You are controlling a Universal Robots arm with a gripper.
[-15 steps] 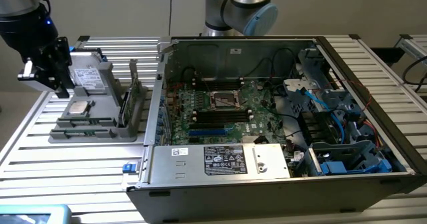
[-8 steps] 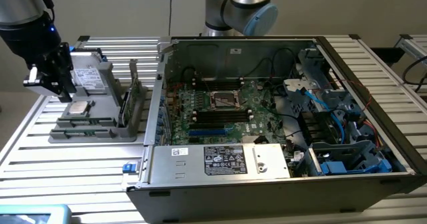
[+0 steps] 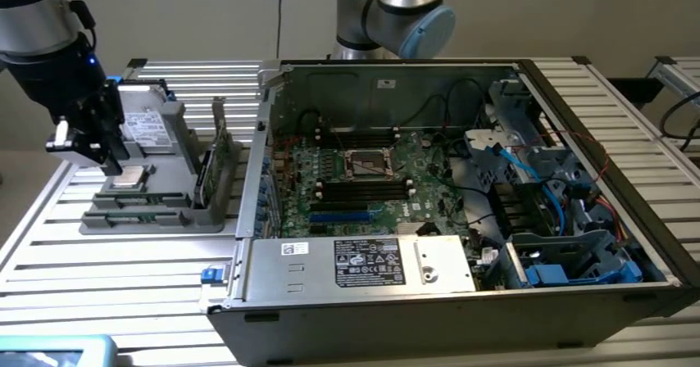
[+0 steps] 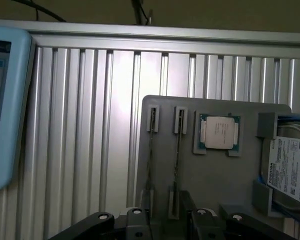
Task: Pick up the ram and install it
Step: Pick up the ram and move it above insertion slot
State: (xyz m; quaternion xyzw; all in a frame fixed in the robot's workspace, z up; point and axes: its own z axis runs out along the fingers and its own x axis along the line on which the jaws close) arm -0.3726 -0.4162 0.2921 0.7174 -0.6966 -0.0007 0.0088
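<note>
The gripper (image 3: 98, 158) hovered with its fingers (image 4: 186, 205) partly open, holding nothing. Just beyond the fingers, the ram (image 4: 177, 155) stood on edge in a slot of the grey holder (image 4: 215, 185) — untouched. A silver chip (image 4: 219, 132) lay farther out, off to one side.

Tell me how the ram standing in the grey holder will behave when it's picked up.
Probably stiff and light: the ram is a thin flat board. Standing on edge in the holder, it may bind or tip if lifted askew.
</note>
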